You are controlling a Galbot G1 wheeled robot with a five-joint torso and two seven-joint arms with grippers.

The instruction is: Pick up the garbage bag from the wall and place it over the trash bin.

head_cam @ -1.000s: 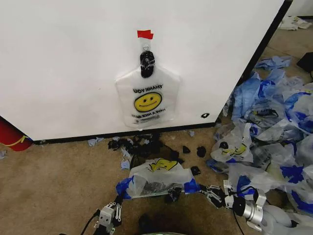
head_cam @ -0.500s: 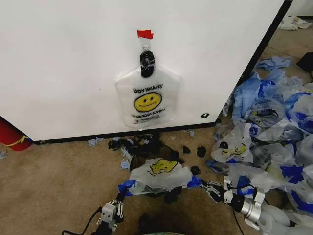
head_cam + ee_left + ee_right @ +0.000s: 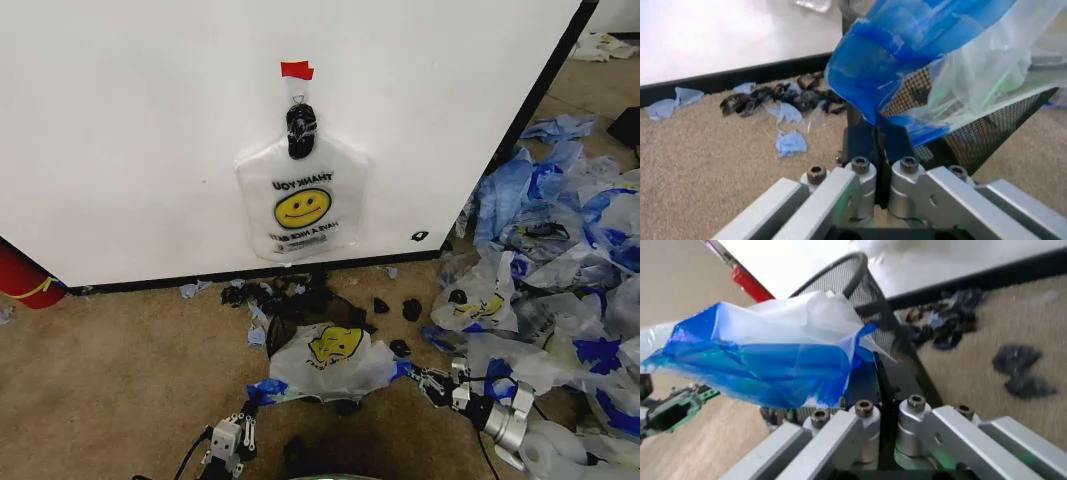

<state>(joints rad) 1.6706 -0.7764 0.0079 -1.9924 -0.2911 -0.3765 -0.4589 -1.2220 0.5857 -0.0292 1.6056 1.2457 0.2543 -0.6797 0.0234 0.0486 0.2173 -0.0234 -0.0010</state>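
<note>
The garbage bag (image 3: 335, 355), translucent white with a yellow smiley face and blue handles, is stretched between my two grippers above the trash bin (image 3: 283, 328), whose black mesh is mostly hidden beneath it. My left gripper (image 3: 256, 393) is shut on one blue handle (image 3: 870, 75) next to the bin's mesh wall (image 3: 987, 140). The other blue handle (image 3: 767, 365) is pinched in my shut right gripper (image 3: 412, 374), beside the bin's rim (image 3: 840, 275). A similar smiley bag (image 3: 301, 208) hangs on the white wall under red tape.
A large pile of blue-streaked white plastic bags (image 3: 570, 260) covers the carpet on the right. Black scraps and blue shreds (image 3: 290, 295) lie along the wall's base. A red cylinder (image 3: 20, 275) stands at the far left.
The bag has settled lower over the bin, its smiley face turning up. My right gripper has moved slightly toward the wall, while my left has hardly moved.
</note>
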